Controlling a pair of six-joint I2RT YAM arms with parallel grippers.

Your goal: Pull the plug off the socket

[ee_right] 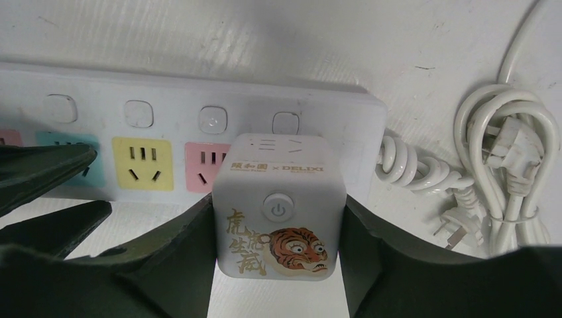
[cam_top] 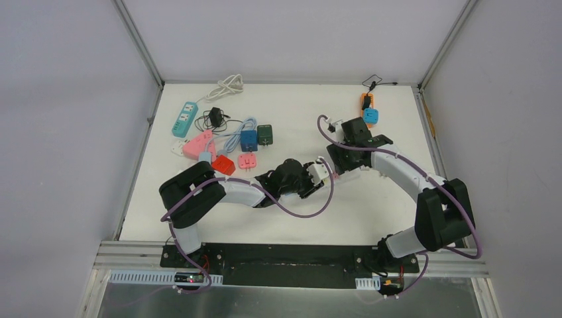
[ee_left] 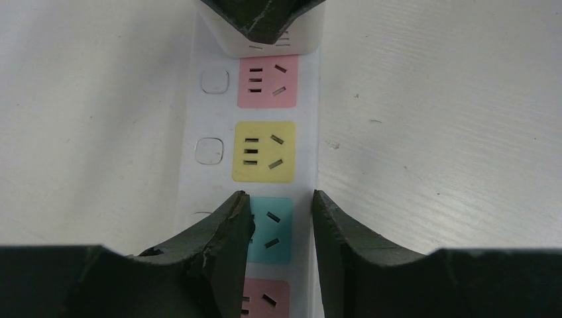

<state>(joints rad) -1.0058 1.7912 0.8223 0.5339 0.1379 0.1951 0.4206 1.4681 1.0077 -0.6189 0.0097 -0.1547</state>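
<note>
A white power strip [ee_right: 166, 112] with coloured sockets lies mid-table [cam_top: 291, 218]. A white cube plug [ee_right: 278, 212], printed with a tiger face, sits in the strip's end socket beside its coiled cord [ee_right: 510, 165]. The right fingers [ee_right: 179, 252] clamp the cube's two sides. The left fingers [ee_left: 219, 238] are narrowly parted, one over the teal socket [ee_left: 275, 225], the other at the strip's edge; I cannot tell whether they grip it.

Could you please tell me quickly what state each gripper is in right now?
Left gripper: jaws part shut at the power strip's edge; I cannot tell whether they grip it.
Right gripper: shut on the white cube plug.
</note>
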